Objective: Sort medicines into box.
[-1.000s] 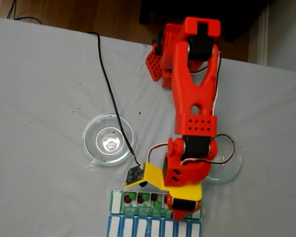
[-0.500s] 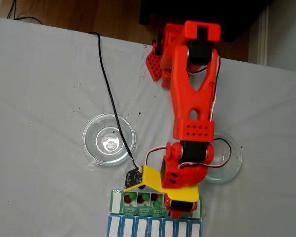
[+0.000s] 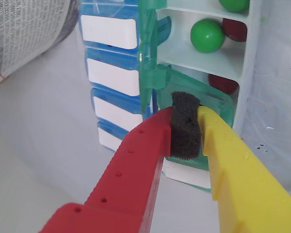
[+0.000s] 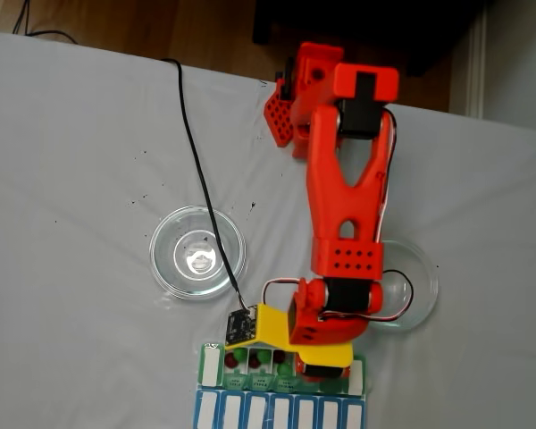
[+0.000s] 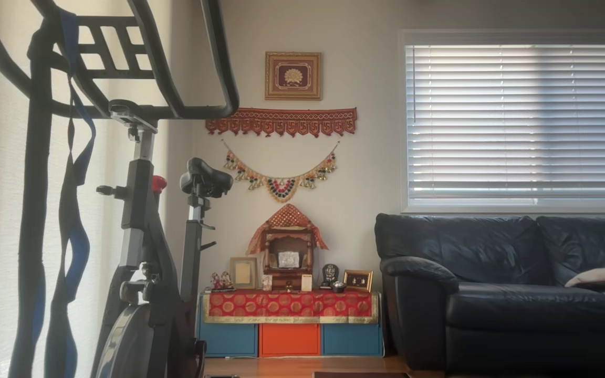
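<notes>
In the wrist view my gripper [image 3: 185, 115] is shut, its red finger [image 3: 136, 160] and yellow finger [image 3: 242, 174] meeting on a black foam pad. The tips rest against a tilted translucent green lid [image 3: 218, 103] of the box [image 3: 248, 58]. A dark red medicine [image 3: 224, 83] shows under that lid. The open compartment beyond holds a green medicine [image 3: 207, 35] and a red one [image 3: 235, 30]. In the fixed view the orange arm [image 4: 344, 188] reaches down to the box [image 4: 211, 365], whose open cells show red and green medicines [image 4: 241, 357].
A blue-lidded organizer row [image 4: 277, 414] lies directly below the box, at the picture's lower edge. Two clear glass dishes stand on the white cloth, one left of the arm [image 4: 197, 252] and one partly under it [image 4: 415, 288]. A black cable [image 4: 192, 143] runs to the wrist camera.
The arm has stretched further toward the box, and the wrist has come down lower over its right-hand cells.
</notes>
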